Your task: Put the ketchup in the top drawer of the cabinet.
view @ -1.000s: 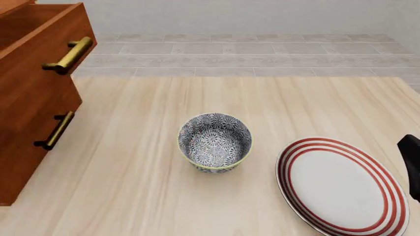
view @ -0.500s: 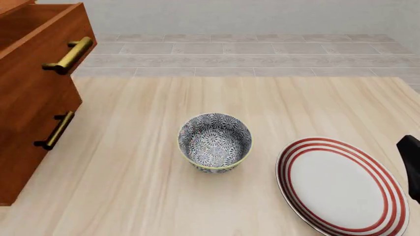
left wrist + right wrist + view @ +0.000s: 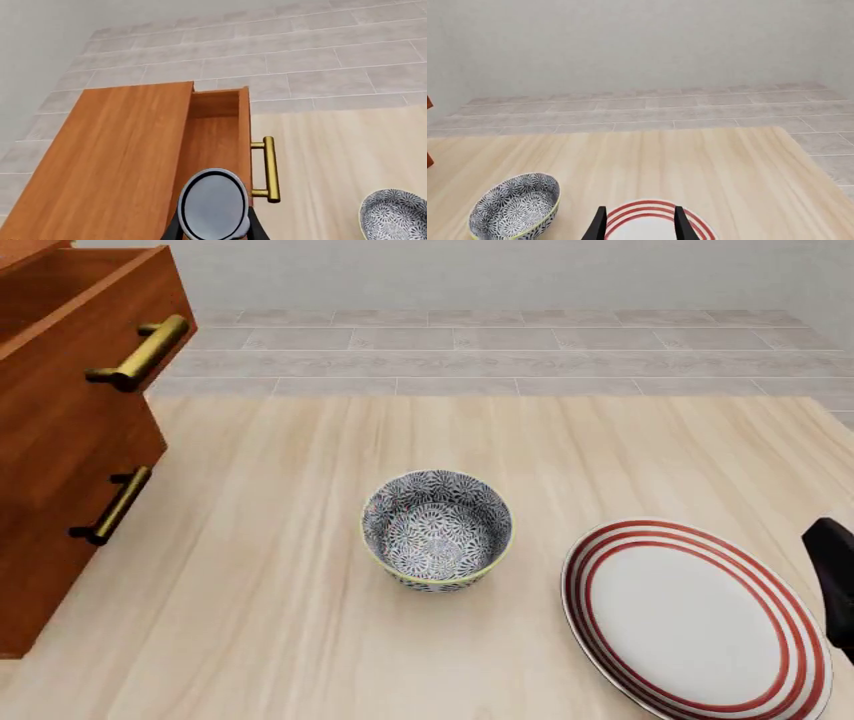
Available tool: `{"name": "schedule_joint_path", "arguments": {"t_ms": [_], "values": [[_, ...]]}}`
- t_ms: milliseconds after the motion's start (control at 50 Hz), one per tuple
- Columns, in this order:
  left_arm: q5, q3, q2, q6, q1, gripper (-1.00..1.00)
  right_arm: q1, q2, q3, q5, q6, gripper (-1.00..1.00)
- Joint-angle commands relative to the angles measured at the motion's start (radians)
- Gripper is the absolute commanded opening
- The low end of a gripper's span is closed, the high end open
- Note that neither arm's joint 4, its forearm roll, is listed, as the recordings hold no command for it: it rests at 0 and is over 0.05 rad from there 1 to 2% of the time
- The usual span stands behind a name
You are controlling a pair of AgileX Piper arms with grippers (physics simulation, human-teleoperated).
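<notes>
Left wrist view: the ketchup (image 3: 213,207) is seen end-on, grey metal top toward the camera, gripped between the dark fingers (image 3: 175,227) of the left pincer (image 3: 213,231), which is closed on the can. The can is held above the open top drawer (image 3: 213,135), whose interior is exposed beside the flat top of the cabinet (image 3: 113,160); the can overlaps the drawer's front edge in this view, just beside the brass handle (image 3: 269,169). No label or lettering can be read: only the grey lid is presented, the red side is hidden. Front view: neither the can nor the left pincer is shown; only the cabinet (image 3: 67,490) at far left, with the top drawer (image 3: 80,300) pulled out and its bright handle (image 3: 144,352) above the darker lower handle (image 3: 118,505). Middle of the surface (image 3: 334,660): a grey patterned bowl (image 3: 437,530), upright, also caught at the corner of the left wrist view. To its right, apart from it, a white plate with red rings (image 3: 694,625) is laid flat. At the far right edge a dark piece of the right arm (image 3: 834,580) is visible. Right wrist view: the right pincer (image 3: 640,225) is parted with nothing between its fingers, over the plate (image 3: 650,225), bowl (image 3: 515,205) alongside. No writing is legible in any view.
</notes>
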Motion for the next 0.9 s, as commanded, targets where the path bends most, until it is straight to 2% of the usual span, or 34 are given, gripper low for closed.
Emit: {"name": "schedule_joint_path", "arguments": {"t_ms": [20,180,340,400,520,600,620,720,900], "values": [[-0.019,0.017,0.014,0.039,0.028,-1.00,-0.001,0.000,0.004,-0.002,0.000,1.00],[-0.016,0.014,0.014,0.033,0.042,-1.00,0.003,0.000,0.010,-0.003,-0.002,1.00],[-0.062,0.082,0.012,0.053,0.058,-1.00,0.003,0.000,0.009,0.001,-0.003,1.00],[-0.069,0.092,0.019,0.046,0.065,-1.00,0.004,0.000,0.009,0.003,-0.004,1.00],[-0.089,0.117,0.015,0.075,0.075,-1.00,0.005,0.001,0.006,0.008,-0.005,1.00],[-0.088,0.122,0.015,0.068,0.070,-1.00,0.005,0.001,0.004,0.009,-0.004,1.00],[-0.083,0.126,0.018,0.047,0.061,-1.00,0.005,0.000,0.002,0.010,-0.005,1.00],[-0.121,0.184,0.006,0.079,0.068,-1.00,0.003,0.001,0.005,0.010,-0.003,1.00],[-0.136,0.189,0.015,0.099,0.088,-1.00,0.005,0.001,0.004,0.012,-0.003,1.00]]}}
